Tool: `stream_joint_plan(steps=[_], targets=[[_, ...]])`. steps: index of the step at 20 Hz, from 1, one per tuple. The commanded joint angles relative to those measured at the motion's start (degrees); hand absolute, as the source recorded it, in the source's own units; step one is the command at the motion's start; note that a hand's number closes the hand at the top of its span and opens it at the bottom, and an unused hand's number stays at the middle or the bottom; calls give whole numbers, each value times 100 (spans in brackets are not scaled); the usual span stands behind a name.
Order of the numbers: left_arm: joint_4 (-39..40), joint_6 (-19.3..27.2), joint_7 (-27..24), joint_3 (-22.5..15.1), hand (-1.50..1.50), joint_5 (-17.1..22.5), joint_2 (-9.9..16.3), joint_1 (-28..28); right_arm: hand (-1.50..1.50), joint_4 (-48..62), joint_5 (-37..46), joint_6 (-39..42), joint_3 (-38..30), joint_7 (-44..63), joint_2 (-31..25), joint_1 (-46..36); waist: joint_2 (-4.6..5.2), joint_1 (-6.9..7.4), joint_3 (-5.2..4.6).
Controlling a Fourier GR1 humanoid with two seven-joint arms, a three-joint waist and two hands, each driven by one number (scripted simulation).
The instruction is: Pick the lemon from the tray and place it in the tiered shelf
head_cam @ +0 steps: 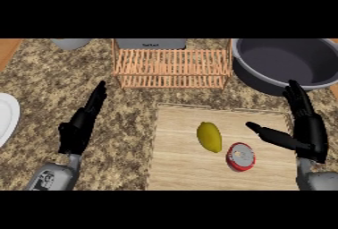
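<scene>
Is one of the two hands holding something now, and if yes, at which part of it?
Nothing is held. The left hand and right hand are both open, and the lemon lies untouched on the tray.

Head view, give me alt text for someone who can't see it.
A yellow lemon lies on a wooden tray beside a red can, with the robot's open right hand at the tray's right edge. The left hand rests open over the counter; a wooden tiered shelf stands beyond the tray.
</scene>
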Motion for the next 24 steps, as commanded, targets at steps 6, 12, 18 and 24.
stream_joint_plan(steps=[6, 12, 18, 24], targets=[[264, 94, -80, 15, 0, -157, -282, -171, -150, -1825, 852, 564, 910, 2639, -1216, -294, -24, -3, -14], [258, -71, 18, 72, 0, -167, -202, -274, -150, -2364, 1224, 1342, 1352, 4387, -1830, -1062, -21, 86, -14], [532, -132, -373, 81, 0, -235, -253, -176, -150, -2681, 1065, 2759, 1759, 5935, -2577, -1811, 1, 76, -23], [311, -200, -24, 169, 0, -285, -263, -209, -150, -3364, 1556, 2855, 2313, 7847, -1573, -2521, -16, 82, -4]])
